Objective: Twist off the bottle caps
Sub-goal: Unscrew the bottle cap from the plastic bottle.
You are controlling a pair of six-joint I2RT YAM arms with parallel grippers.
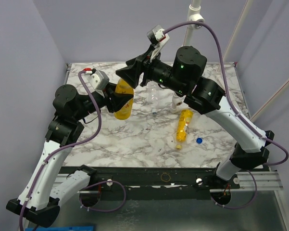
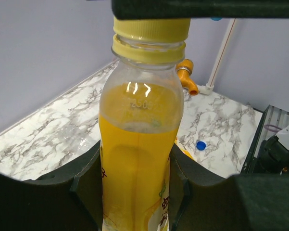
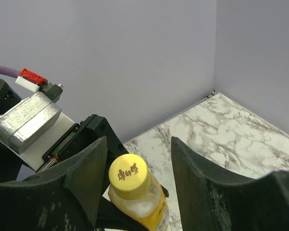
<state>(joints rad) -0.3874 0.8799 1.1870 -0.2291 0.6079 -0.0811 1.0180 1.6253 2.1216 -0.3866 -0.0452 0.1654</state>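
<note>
3 bottles [image 1: 123, 102], 3 caps [image 1: 199, 140]

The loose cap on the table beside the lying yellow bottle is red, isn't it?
No. The loose cap is blue, not red; the top external view shows it on the table beside the lying yellow bottle.

Marble-patterned table [image 1: 134, 139] between lavender walls [image 1: 19, 57], white pole [image 1: 188, 36] behind
</note>
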